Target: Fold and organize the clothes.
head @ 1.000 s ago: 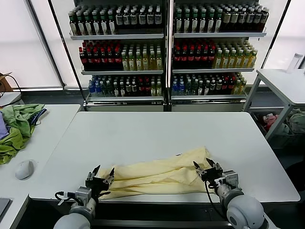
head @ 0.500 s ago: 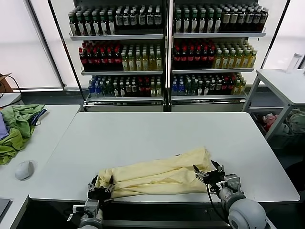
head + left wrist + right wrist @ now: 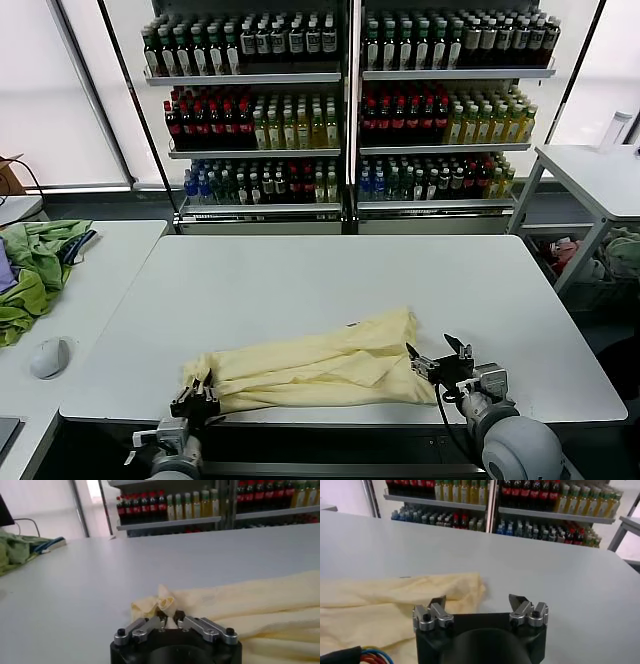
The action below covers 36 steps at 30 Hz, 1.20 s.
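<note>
- Pale yellow T-shirt (image 3: 315,363) is lying bunched into a long, wrinkled band across the lower centre of the head view, on the white table (image 3: 330,280), near its front edge.
- A small dark mark is showing at the shirt's upper edge; unreadable.
- Left gripper (image 3: 197,393) is pinching a fold of the shirt's left end, fingers nearly together.
- Right gripper (image 3: 440,358) is sitting at the shirt's right end, claw wide, gripping nothing.
- Both arms are being cut off by the frame's bottom edge.
</note>
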Each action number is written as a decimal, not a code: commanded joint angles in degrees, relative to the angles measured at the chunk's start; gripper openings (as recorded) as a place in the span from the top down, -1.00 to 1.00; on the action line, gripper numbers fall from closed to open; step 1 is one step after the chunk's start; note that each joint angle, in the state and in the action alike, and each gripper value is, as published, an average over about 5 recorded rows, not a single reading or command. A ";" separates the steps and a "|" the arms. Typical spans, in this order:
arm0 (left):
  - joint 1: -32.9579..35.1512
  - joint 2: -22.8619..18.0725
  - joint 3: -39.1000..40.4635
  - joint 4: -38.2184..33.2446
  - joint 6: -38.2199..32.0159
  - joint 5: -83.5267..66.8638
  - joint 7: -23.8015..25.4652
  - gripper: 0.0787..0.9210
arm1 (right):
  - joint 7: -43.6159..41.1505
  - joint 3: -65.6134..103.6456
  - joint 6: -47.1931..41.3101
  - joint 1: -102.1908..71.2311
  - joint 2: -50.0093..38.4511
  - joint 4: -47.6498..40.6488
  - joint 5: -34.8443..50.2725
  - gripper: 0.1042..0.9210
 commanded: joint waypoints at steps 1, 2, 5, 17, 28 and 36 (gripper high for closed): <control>-0.02 10.86 -14.31 0.52 -1.02 -4.43 3.99 0.88 | -0.02 0.29 0.08 -0.09 -0.18 0.10 0.15 -0.76; -0.26 12.43 -16.22 1.04 -1.30 -4.45 4.67 0.90 | -0.06 0.40 0.18 -0.07 -0.28 0.07 0.24 -0.76; -1.27 17.05 -21.75 3.12 -2.32 -4.03 6.66 0.90 | -0.14 0.59 0.39 0.06 -0.49 0.02 0.49 -0.76; -2.64 18.39 -27.35 -5.75 1.69 -30.18 8.86 0.90 | -0.28 0.72 0.73 0.74 -1.45 -0.16 1.06 -0.76; -4.23 2.26 -7.73 -19.30 4.10 -56.26 8.65 0.90 | -0.14 0.23 0.63 0.74 -1.25 -0.67 0.72 -0.76; -8.93 -1.75 2.78 -10.59 3.03 -47.31 8.14 0.90 | -0.08 -0.43 0.55 1.56 -0.82 -0.90 0.51 -0.76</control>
